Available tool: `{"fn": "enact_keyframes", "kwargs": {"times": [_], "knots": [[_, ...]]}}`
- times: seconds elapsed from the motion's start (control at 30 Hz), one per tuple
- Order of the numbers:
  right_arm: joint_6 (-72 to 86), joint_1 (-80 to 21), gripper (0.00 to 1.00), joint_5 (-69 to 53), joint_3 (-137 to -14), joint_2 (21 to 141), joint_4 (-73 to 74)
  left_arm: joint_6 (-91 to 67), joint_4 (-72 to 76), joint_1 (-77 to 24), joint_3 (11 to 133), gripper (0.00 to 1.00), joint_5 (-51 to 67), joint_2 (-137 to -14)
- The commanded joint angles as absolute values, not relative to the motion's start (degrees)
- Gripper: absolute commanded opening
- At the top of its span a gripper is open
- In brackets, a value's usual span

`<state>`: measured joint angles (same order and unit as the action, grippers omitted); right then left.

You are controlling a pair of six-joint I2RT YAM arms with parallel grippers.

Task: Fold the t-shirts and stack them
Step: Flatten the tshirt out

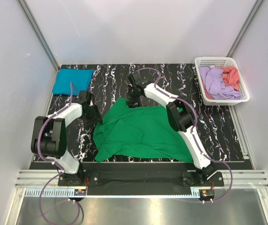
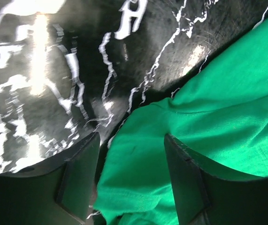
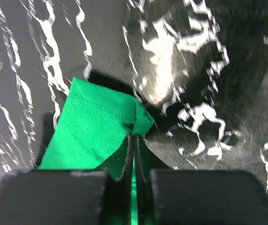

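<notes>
Right hand (image 3: 134, 140) is clamped tight on a corner of the green t-shirt (image 1: 143, 133). Its wrist cam shows the hem pinched right between the fingers. From the top view that's the shirt's 12 o'clock edge. — kev

Yep, same read here. Left hand (image 2: 131, 140) looks released to me: fingers (image 2: 80, 183) are apart with green cloth lying in the gap and nothing squeezed. It sits low at the shirt's 9 to 10 o'clock side. — mo

Agreed. The shirt itself is spread out and rumpled in the middle of the table (image 1: 218, 126), with folds and creases across its left half. — kev

Other shirts, for the record: the teal-blue t-shirt (image 1: 72, 80) is folded flat in the table's 10 o'clock corner, apart from the green one. The lilac t-shirt (image 1: 216, 82) and coral t-shirt (image 1: 231, 75) are bunched together in the white basket (image 1: 220, 59) over at 2 o'clock, touching each other, with the coral toward the back right. — mo
</notes>
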<state>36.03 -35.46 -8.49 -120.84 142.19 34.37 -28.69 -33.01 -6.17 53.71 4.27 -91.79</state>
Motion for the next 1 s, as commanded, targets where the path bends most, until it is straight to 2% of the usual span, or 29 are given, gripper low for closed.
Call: {"fn": "enact_keyframes", "kwargs": {"times": [0.0, 0.07, 0.13, 0.23, 0.37, 0.5, 0.6, 0.63, 0.73, 0.83, 0.87, 0.9, 0.93, 0.97], "knots": [[34.81, -35.33, 0.00, -8.00, -126.38, 141.25, 33.23, -26.54, -30.06, -6.15, 54.67, 0.57, 8.61, -94.12], [34.19, -35.33, 0.00, -8.35, -128.48, 140.28, 33.05, -26.45, -29.45, -6.15, 54.93, 0.51, 10.27, -94.39], [34.19, -35.33, 0.00, -8.61, -130.77, 138.96, 32.96, -26.80, -29.70, -6.15, 55.63, 0.27, 10.28, -94.22], [34.36, -35.33, 0.00, -8.79, -135.15, 138.08, 34.45, -26.63, -34.25, -6.15, 58.61, 0.00, 8.44, -92.74], [32.88, -35.33, 0.00, -6.07, -140.88, 136.41, 38.84, -26.28, -41.73, -6.15, 68.35, 0.00, 2.92, -85.80], [31.99, -34.89, 0.00, -3.69, -136.95, 130.36, 43.23, -26.45, -44.91, -6.24, 69.01, 0.00, 2.46, -78.76], [31.12, -34.98, 0.00, -2.90, -126.95, 126.67, 46.23, -27.07, -45.88, -6.24, 65.06, 0.00, 5.35, -77.61], [30.68, -34.89, 0.00, -2.38, -119.08, 125.43, 45.53, -27.85, -44.92, -6.24, 60.43, 0.00, 6.32, -77.43], [30.50, -34.80, 0.00, -4.38, -103.35, 120.25, 39.31, -29.00, -43.16, -6.24, 51.55, 0.00, 8.96, -76.47], [30.50, -34.72, 0.00, -7.46, -94.78, 117.51, 34.81, -28.92, -42.54, -6.24, 45.90, 0.00, 12.21, -74.89], [30.06, -34.80, 0.00, -7.91, -93.70, 117.25, 34.72, -28.74, -42.63, -6.24, 45.10, 0.02, 13.52, -74.45], [29.71, -34.89, 0.00, -8.35, -92.82, 116.64, 34.54, -28.39, -42.97, -6.24, 44.83, 0.09, 14.06, -74.10], [29.18, -34.81, 0.00, -9.05, -90.81, 116.11, 33.93, -27.69, -43.85, -6.24, 44.74, 0.24, 14.32, -72.70], [28.92, -34.80, 0.00, -9.49, -89.92, 115.41, 33.32, -27.34, -44.12, -6.24, 45.87, 0.31, 15.46, -71.90]]}}
